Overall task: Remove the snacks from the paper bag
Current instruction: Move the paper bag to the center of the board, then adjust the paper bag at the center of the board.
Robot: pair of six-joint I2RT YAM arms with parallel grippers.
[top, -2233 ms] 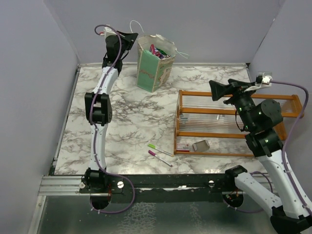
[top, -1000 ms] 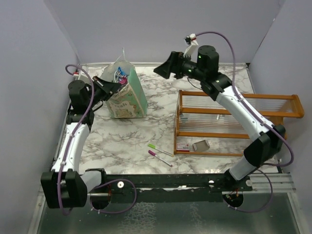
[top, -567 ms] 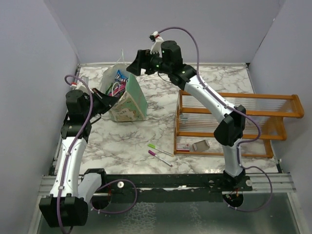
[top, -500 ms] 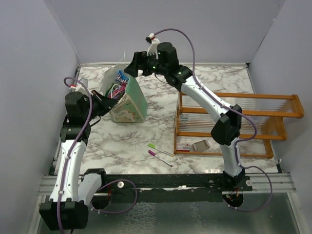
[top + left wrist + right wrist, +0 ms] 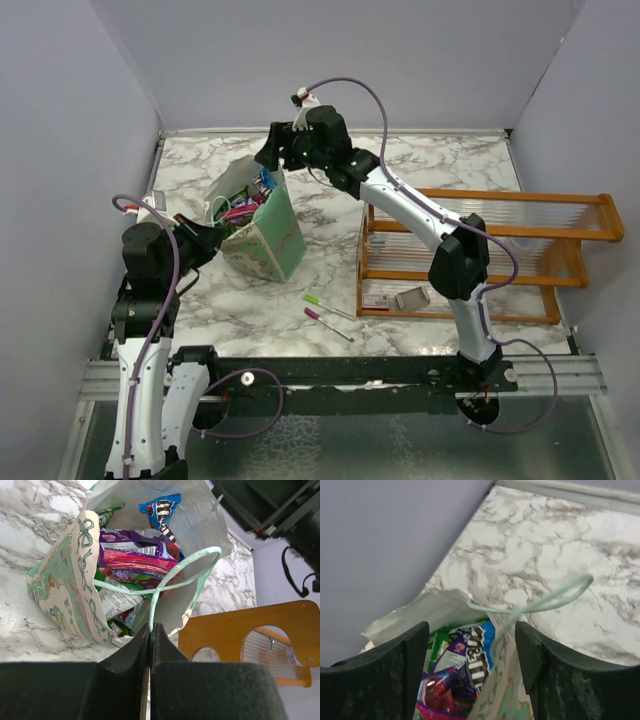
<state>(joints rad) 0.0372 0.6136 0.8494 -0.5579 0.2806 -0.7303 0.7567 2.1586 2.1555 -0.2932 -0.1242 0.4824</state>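
The mint-green patterned paper bag (image 5: 268,236) leans toward the left on the marble table, its mouth open. Snacks (image 5: 243,205) fill it: a blue packet (image 5: 162,514), purple and pink packets (image 5: 137,555) and green ones. My left gripper (image 5: 150,630) is shut on the bag's pale green string handle (image 5: 172,582), left of the bag in the top view (image 5: 200,238). My right gripper (image 5: 275,150) is open just above the bag's mouth; between its fingers I see the blue packet (image 5: 477,655) and purple packets (image 5: 447,680). The second handle (image 5: 550,600) loops beside it.
An orange wooden rack (image 5: 470,250) stands at the right, with a small packet (image 5: 411,298) on its base. A green pen (image 5: 325,303) and a pink pen (image 5: 327,322) lie on the marble in front of the bag. Grey walls close in the back and left.
My left arm has drawn back toward the near left, pulling the handle and tilting the bag. My right gripper has moved from the right over to the bag's mouth and come down.
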